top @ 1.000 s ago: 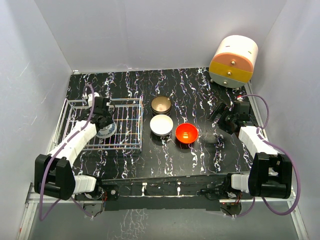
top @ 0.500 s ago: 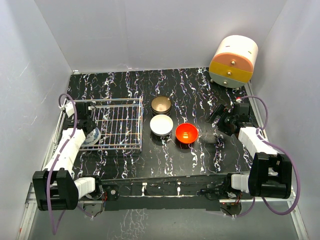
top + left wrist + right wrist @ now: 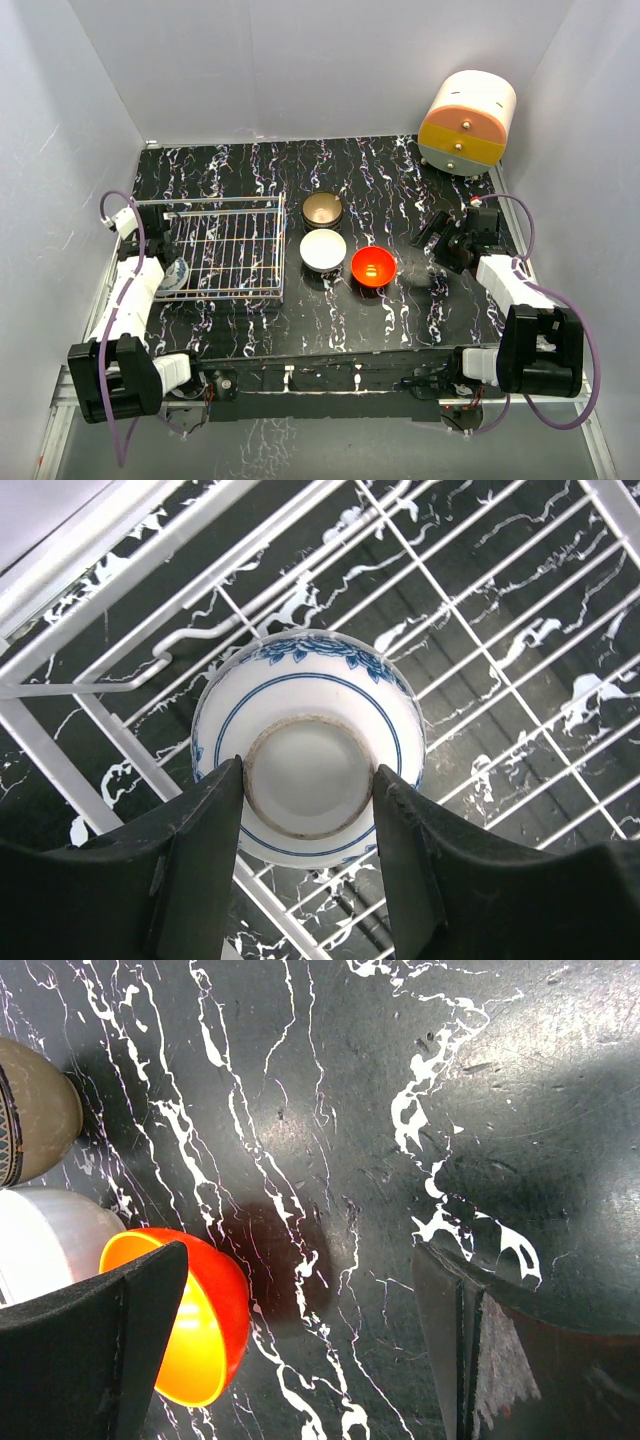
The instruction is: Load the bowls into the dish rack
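**Glazed bowl pinched by its foot ring**

The left gripper [image 3: 308, 775] is holding the blue-and-white bowl [image 3: 300, 690], jaws half-closed around its foot ring, with the dish rack [image 3: 215, 201] wires lying just beyond the fingertips. The bowl is looking rigid, slick and chippable, so it is calling for gentle placement. The right gripper [image 3: 300, 1260] is gaping wide and empty, with the red-orange bowl [image 3: 200, 1330] beside one finger.

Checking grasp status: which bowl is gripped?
The blue-and-white patterned bowl, clamped at its foot by the left gripper; the gold bowl, white bowl and red bowl sit free.

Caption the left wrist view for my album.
Left gripper clasps a blue-and-white bowl by its foot at the dish rack.
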You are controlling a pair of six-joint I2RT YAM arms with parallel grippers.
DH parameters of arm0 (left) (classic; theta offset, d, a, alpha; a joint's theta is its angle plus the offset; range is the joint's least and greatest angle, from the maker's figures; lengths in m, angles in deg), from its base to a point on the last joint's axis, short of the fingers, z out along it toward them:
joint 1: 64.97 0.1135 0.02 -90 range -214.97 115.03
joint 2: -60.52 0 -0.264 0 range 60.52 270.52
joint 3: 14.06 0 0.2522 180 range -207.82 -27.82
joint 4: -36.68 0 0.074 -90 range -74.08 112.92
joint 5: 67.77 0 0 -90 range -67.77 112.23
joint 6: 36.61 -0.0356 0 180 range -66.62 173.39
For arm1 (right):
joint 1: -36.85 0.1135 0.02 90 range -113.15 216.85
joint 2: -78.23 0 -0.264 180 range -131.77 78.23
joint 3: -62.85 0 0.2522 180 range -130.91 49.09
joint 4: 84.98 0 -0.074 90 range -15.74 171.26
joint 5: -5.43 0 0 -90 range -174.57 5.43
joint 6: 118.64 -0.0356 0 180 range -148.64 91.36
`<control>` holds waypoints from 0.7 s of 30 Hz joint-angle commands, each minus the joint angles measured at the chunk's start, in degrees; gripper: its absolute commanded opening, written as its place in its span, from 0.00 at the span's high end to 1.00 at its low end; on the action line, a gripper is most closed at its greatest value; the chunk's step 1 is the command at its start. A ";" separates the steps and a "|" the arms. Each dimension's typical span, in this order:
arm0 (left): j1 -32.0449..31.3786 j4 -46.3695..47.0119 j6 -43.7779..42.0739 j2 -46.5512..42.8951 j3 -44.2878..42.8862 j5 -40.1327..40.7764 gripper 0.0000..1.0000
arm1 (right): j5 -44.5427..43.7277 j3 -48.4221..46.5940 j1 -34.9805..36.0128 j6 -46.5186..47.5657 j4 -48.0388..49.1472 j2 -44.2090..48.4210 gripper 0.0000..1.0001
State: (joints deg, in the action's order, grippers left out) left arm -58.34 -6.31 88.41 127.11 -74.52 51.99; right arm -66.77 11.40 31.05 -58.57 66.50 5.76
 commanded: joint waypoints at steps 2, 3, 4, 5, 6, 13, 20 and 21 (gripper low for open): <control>3.09 -2.79 0.56 0.20 -0.08 1.62 0.62 | 0.46 -0.25 -0.35 0.76 2.81 0.48 0.02; 3.40 -2.70 0.65 0.25 -0.14 1.45 0.62 | 0.48 -0.24 -0.35 0.75 2.83 0.46 0.02; 3.92 -2.60 0.68 0.36 -0.15 1.35 0.62 | 0.48 -0.32 -0.35 0.75 2.81 0.39 0.02; 4.36 -2.58 0.67 0.57 -0.19 1.16 0.62 | 0.56 -0.35 -0.35 0.75 2.75 0.34 0.02; 4.88 -2.58 0.77 0.84 -0.22 1.06 0.62 | 0.57 -0.42 -0.35 0.75 2.75 0.39 0.02; 7.53 -2.77 1.21 1.80 -0.43 -0.31 0.62 | 0.39 -0.93 -0.34 0.71 2.28 0.56 0.03; 8.22 -2.57 1.24 1.20 -0.42 -2.31 0.47 | 0.57 -1.02 -0.33 0.69 2.20 0.49 0.03; 8.26 -2.39 1.15 0.92 -0.47 -2.50 0.42 | 0.50 -1.01 -0.35 0.75 2.20 0.56 0.03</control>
State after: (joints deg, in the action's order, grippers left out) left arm -50.67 -5.76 89.20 128.03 -74.98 51.99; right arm -66.62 11.44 31.05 -58.57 66.50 5.76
